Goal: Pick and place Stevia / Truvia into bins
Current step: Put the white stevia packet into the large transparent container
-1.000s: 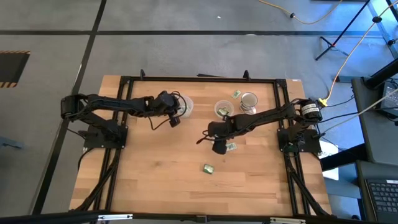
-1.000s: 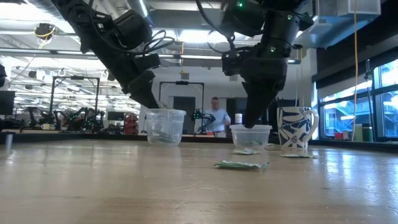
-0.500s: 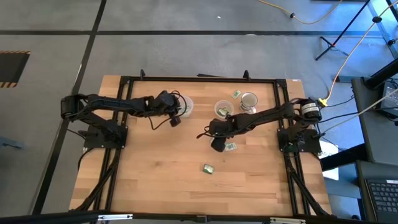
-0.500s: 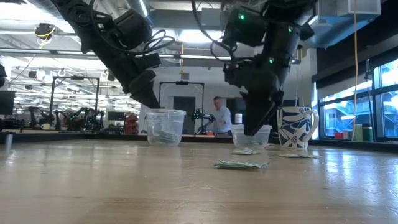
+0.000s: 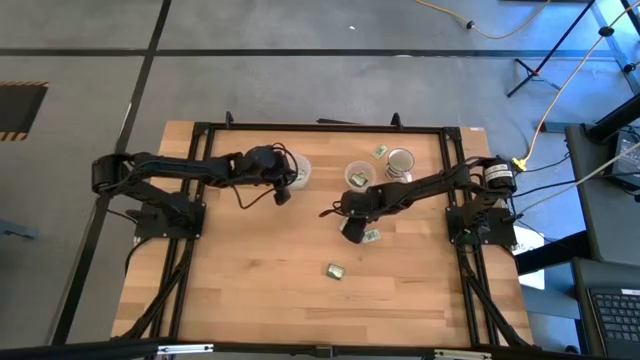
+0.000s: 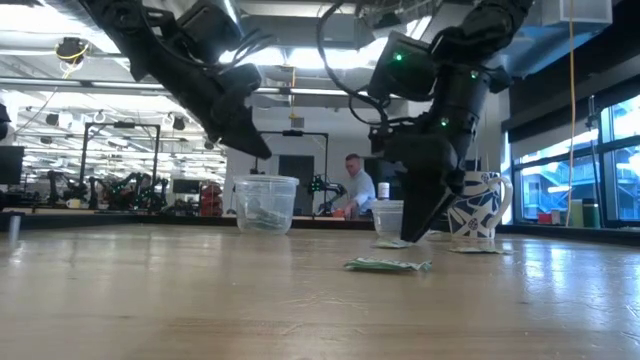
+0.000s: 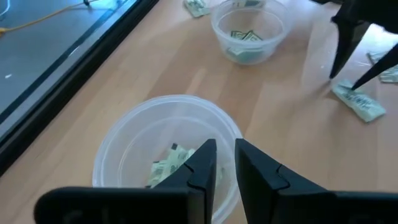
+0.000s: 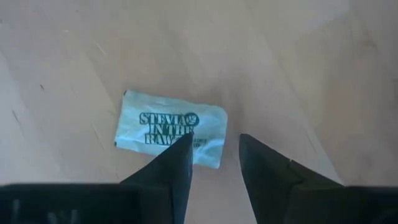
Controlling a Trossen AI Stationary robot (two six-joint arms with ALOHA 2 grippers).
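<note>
A clear cup (image 5: 297, 170) on the left holds green-and-white sachets (image 7: 169, 163). My left gripper (image 7: 224, 151) hovers just above that cup's mouth (image 6: 265, 182), slightly open and holding nothing. My right gripper (image 8: 216, 154) is open and points down over a Stevia sachet (image 8: 168, 127) lying flat on the table (image 5: 371, 236). Its tips are low (image 6: 415, 232), and the sachet sits just beyond them. A second clear cup (image 5: 358, 177) also holds sachets. Loose sachets lie at the near middle (image 5: 335, 270) and by the far edge (image 5: 381, 151).
A blue-and-white mug (image 6: 478, 205) stands right of the second cup (image 6: 390, 218), near the far edge (image 5: 400, 162). Black frame rails run along the table's left, right and far sides. Bare wood spreads across the near half. A person stands in the room beyond the table.
My left gripper has risen a little above the left cup. My right gripper has come down and tipped, and is now low by the sachet. The sachets and cups have not moved.
</note>
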